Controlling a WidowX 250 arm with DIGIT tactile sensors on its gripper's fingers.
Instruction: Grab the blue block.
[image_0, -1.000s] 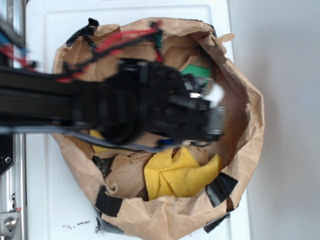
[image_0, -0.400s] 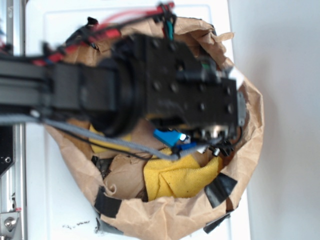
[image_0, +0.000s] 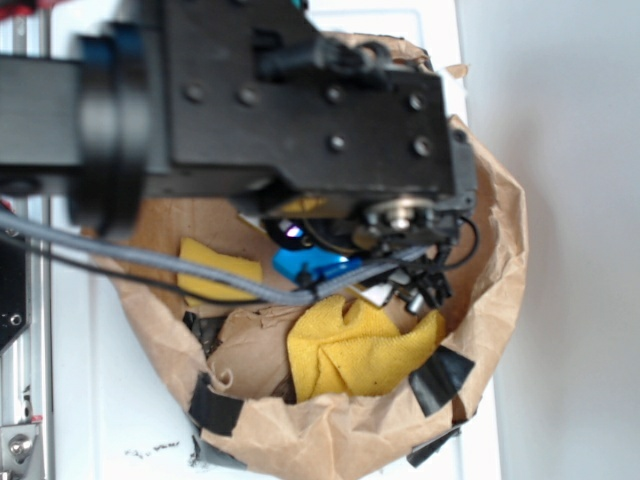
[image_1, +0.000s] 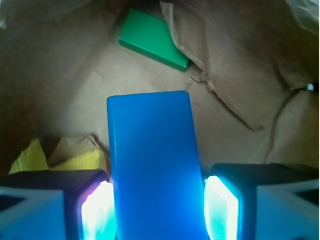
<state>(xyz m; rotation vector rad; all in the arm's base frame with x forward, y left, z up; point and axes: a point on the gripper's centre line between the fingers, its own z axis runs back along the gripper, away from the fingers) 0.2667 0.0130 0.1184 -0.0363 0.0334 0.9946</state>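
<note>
Wrist: smooth blue block (image_1: 152, 165) between jaws

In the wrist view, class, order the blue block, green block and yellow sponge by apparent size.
1. blue block, though nearest the camera
2. green block
3. yellow sponge, mostly hidden, so unsure

One blue block (image_1: 152, 165) is showing, sitting between two glowing gripper pads (image_1: 97, 210) of a single gripper (image_1: 157, 212). One green block (image_1: 154, 38) is lying near the far wall of one brown paper bag (image_0: 500, 250). Yellow pieces are numbering two in the exterior view: one crumpled yellow cloth (image_0: 360, 345) toward the bag's lower rim and one flat yellow sponge piece (image_0: 215, 265) toward its left side. Four strips of black tape (image_0: 440, 375) are showing along the bag's lower rim.
</note>
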